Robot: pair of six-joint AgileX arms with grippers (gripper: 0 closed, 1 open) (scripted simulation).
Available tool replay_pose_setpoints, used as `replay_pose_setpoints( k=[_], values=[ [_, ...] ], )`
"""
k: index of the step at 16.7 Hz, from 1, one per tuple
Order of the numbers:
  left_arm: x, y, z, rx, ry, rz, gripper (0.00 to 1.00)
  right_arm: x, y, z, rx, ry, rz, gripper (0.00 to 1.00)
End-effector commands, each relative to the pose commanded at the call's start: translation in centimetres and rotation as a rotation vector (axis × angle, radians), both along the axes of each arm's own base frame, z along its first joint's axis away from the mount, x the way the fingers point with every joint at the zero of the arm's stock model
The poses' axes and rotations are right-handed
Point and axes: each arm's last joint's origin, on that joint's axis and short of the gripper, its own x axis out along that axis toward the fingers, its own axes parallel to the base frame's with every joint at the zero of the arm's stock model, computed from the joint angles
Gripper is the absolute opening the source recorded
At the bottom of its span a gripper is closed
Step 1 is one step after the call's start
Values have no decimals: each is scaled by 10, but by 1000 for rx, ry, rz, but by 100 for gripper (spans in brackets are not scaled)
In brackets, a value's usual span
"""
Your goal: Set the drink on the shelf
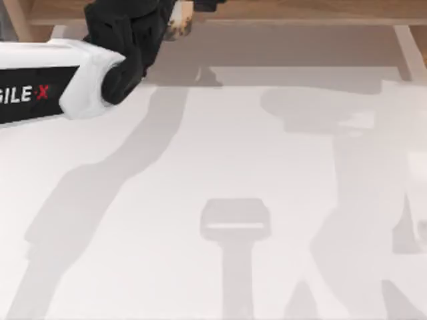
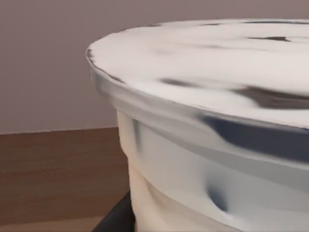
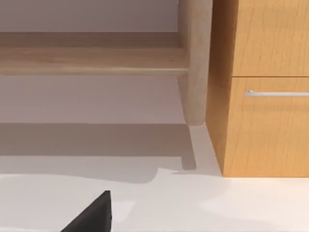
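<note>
1. In the top view, the left arm (image 1: 60, 80) reaches from the left edge toward the upper left of the frame, its white link marked with white and red lettering on a black band.
2. The left gripper (image 1: 175, 20) sits at the top edge of the top view, over the shelf (image 1: 300, 10), a light-brown plank band running across the top of the frame.
3. The drink (image 1: 180, 23) shows as a small tan and dark patch beside the black gripper body at the top edge. The claw is closed around the drink.
4. In the left wrist view the drink's white lid (image 2: 207, 63) and clear wall fill the right of the frame, with brown wood (image 2: 53, 174) at lower left.
5. The white table (image 1: 200, 200) carries only shadows.
6. The right wrist view shows the shelf plank (image 3: 87, 58), its post (image 3: 195, 63) and a wooden cabinet (image 3: 265, 87) on the right; a dark gripper tip (image 3: 94, 215) sits at the bottom edge, and I cannot tell its opening.
</note>
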Motion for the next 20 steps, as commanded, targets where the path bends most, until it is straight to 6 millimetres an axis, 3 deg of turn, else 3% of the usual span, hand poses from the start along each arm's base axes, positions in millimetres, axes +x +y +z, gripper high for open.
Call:
replay_pose_setpoints(
  k=[3, 9, 20],
  values=[
    [18, 17, 20, -12, -63, 118, 0, 0, 0, 0, 0, 0, 0, 100],
    [19, 18, 22, -12, -68, 126, 0, 0, 0, 0, 0, 0, 0, 100],
    [50, 17, 1, -12, -68, 130, 0, 0, 0, 0, 0, 0, 0, 100]
  ],
)
